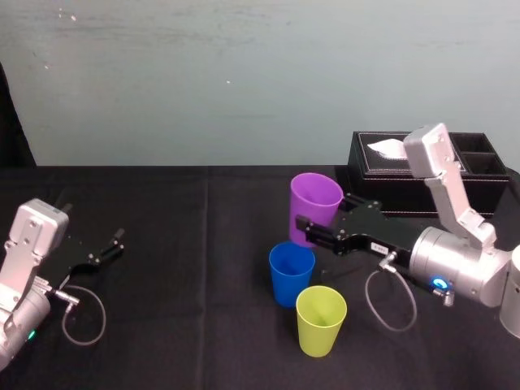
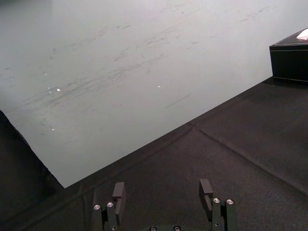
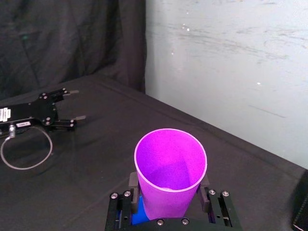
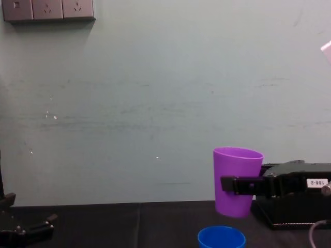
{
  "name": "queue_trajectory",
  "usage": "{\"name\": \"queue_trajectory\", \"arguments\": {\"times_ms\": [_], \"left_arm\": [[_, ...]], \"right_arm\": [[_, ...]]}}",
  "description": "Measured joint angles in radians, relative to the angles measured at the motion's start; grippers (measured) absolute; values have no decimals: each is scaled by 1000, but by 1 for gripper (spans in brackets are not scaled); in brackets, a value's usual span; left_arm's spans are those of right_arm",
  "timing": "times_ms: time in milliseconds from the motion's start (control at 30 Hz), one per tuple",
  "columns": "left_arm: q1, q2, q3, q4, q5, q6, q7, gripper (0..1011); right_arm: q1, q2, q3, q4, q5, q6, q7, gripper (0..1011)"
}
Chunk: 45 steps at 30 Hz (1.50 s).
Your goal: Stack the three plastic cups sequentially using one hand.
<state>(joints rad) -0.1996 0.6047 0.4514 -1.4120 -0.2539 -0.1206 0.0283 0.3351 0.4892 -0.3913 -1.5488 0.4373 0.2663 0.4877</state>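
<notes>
right gripper (image 1: 311, 225) clenched on purple cup (image 1: 317, 197), upright, off the black table (image 1: 203, 325), just above and behind blue cup (image 1: 291, 274). yellow-green cup (image 1: 320, 319) stands near blue, in front. tissue box (image 1: 382, 175) behind right arm. left gripper (image 2: 162, 192) released, parked far left.

blue cup (image 4: 221, 237) cropped below, tissue box (image 2: 290, 60) cropped

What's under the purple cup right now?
The blue cup stands just below the purple cup, clear space between them; the right gripper holds the purple cup aloft. From the right wrist view the purple cup covers most of the blue one.
</notes>
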Motion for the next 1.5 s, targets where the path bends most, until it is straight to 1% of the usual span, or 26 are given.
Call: {"name": "queue_trajectory", "arguments": {"times_ms": [133, 567, 933, 1100, 1500], "left_arm": [[0, 0, 0, 0, 0, 0, 0, 1000], [0, 0, 0, 0, 0, 0, 0, 1000], [0, 0, 0, 0, 0, 0, 0, 1000], [0, 0, 0, 0, 0, 0, 0, 1000], [0, 0, 0, 0, 0, 0, 0, 1000]], "right_arm": [[4, 2, -20, 1, 3, 0, 0, 713], [16, 16, -60, 10, 5, -10, 0, 713], [40, 15, -98, 35, -24, -23, 6, 713], [47, 12, -107, 43, -36, -26, 7, 713], [52, 5, -113, 60, -49, -26, 6, 713]]}}
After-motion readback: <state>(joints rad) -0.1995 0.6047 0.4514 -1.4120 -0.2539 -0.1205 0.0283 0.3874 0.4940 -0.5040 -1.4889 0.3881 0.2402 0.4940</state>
